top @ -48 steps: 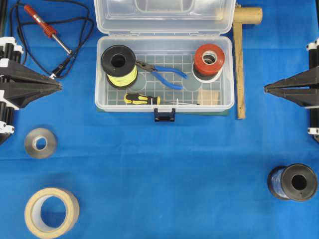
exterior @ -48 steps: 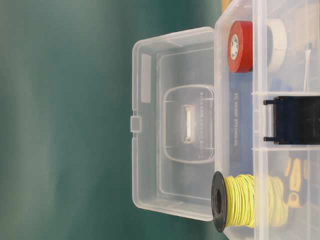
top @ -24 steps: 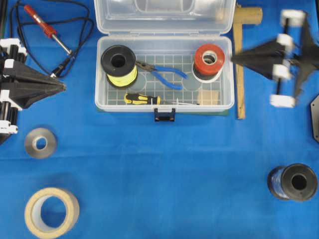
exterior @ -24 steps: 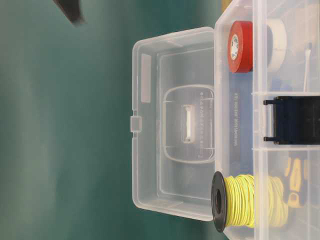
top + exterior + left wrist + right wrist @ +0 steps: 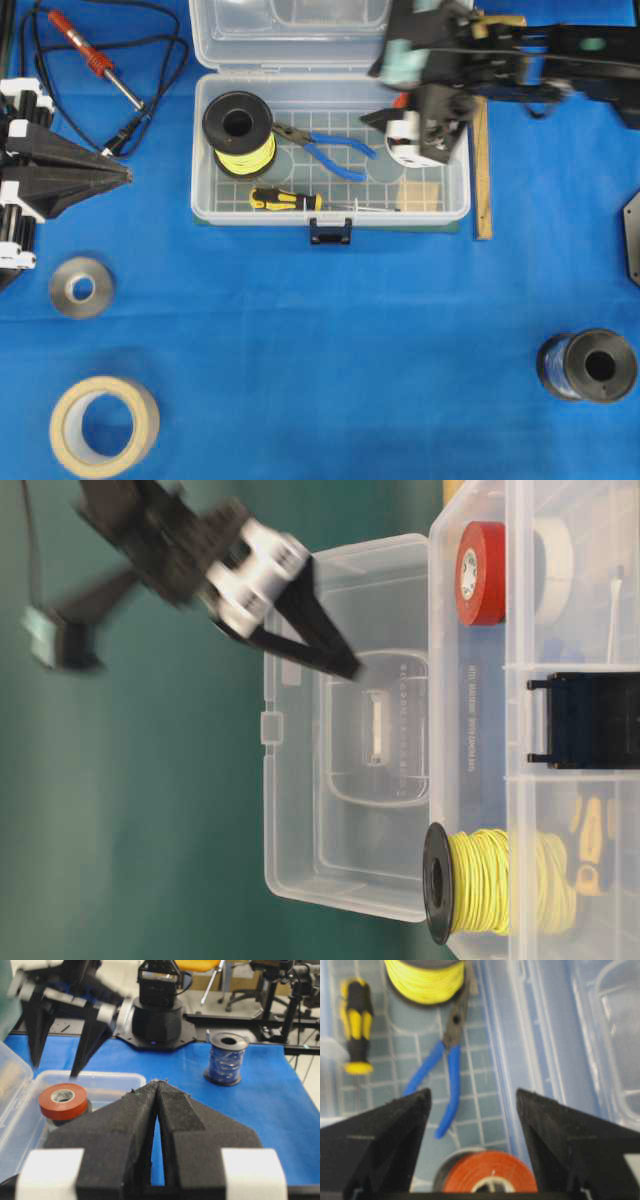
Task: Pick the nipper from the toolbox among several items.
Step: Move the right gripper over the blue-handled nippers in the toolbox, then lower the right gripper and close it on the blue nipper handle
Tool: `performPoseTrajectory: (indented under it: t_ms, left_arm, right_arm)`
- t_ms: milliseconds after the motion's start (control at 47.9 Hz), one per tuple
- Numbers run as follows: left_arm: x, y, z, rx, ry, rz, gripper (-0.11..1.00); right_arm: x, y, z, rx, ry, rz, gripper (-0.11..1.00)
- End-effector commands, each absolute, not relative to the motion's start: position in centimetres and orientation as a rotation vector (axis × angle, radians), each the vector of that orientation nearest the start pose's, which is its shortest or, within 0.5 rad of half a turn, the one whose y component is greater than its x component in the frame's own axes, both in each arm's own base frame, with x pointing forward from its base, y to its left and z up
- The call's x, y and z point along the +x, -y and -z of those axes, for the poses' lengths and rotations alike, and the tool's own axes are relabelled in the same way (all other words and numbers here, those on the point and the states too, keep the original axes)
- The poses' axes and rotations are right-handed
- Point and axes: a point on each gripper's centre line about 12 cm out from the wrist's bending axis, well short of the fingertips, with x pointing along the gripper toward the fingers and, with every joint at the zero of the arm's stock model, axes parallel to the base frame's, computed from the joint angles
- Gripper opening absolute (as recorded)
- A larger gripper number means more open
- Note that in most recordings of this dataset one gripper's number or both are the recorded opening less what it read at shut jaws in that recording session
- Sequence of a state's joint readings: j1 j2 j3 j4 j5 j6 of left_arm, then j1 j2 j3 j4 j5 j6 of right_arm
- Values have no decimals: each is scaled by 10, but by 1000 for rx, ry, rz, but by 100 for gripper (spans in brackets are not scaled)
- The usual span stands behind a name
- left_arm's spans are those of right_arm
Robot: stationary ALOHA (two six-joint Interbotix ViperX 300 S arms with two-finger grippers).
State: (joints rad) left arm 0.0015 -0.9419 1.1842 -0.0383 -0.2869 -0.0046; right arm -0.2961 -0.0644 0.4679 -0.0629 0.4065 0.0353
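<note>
Although already above the right end of the toolbox [image 5: 330,215] in the overhead view, right gripper [image 5: 405,100] holding nothing, nipper [image 5: 325,150] lying untouched on the grid floor between the yellow wire spool [image 5: 238,133] and the red tape roll [image 5: 425,150], screwdriver [image 5: 285,199] nearer the front latch. At table level, right gripper [image 5: 325,645] blurred, fingers spread, poised before the open lid; embossed lettering on the lid too faint to read. From the left wrist, left gripper [image 5: 157,1085] pressed closed and parked well clear, red tape roll [image 5: 62,1101] ahead, blue spool [image 5: 226,1057] on the cloth beyond. From the right wrist, jaws wide apart, nipper [image 5: 445,1072] centred ahead, blue handles toward the camera. Reach begun; descent, grasp and lift all left, judging by this. No brand legible anywhere.
</note>
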Motion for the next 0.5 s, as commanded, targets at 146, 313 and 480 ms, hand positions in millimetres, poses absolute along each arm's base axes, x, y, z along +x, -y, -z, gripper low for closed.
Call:
performPoseTrajectory:
  t_ms: [146,313,480]
  left_arm:
    - [203,-2,-292,-52,60,-11,0]
    - [203,-2,-291,-52,55,-11,0]
    - [203,-2,-290,-54,49,-11,0]
  right_arm:
    - [408,130,-196,83,-887,293,65]
    - [416,134,-164,95,-954,290,65]
    - [421,135,-147,105,-969,289,65]
